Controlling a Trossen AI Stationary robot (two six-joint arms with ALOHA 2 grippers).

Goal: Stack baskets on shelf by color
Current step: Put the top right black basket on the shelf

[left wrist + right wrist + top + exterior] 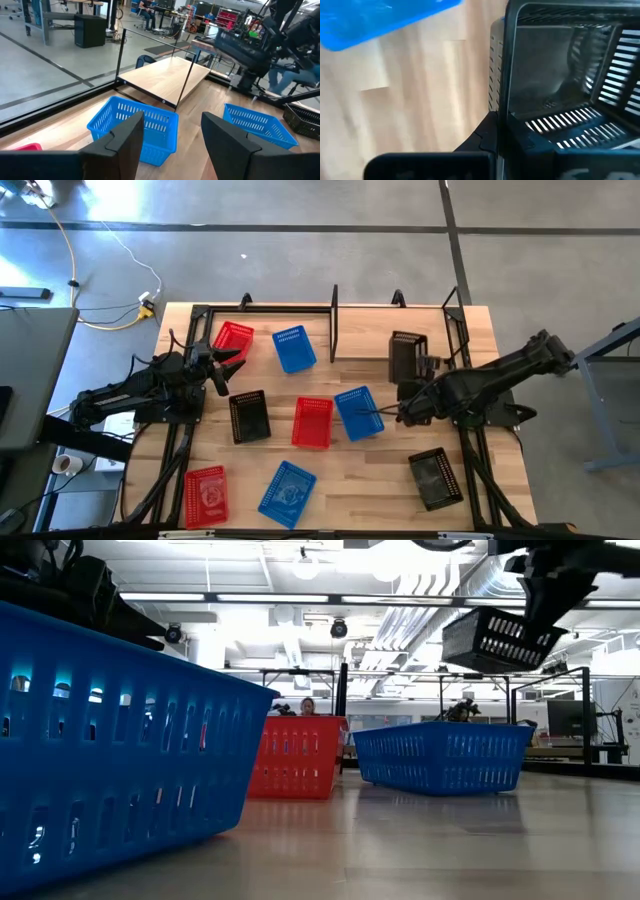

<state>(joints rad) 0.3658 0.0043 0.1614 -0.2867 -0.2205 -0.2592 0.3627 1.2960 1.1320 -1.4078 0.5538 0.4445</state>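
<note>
Ana: Blue basket (110,740) sits right up close in the low view, big as a wall. Behind it stand a red basket (297,757) and another blue basket (440,756).

Ben: Where is the right gripper (410,395)?

Ana: Near the right end of the shelf (334,330). Its fingers are squeezed on the rim of a black basket (405,355). That basket hangs up in the air, tilted, above the table (380,480).

Ben: And the left gripper (225,365)?

Ana: It hovers by the red basket at the back left (232,340). Its fingers (125,142) are spread apart with nothing between them.

Ben: What else is on the table?

Ana: From above I see a black basket (249,416), a red one (312,422) and a blue one (358,411) in the middle. At the front lie a red one (206,495), a blue one (287,492) and a black one (435,478). The shelf has no baskets on it.
</note>
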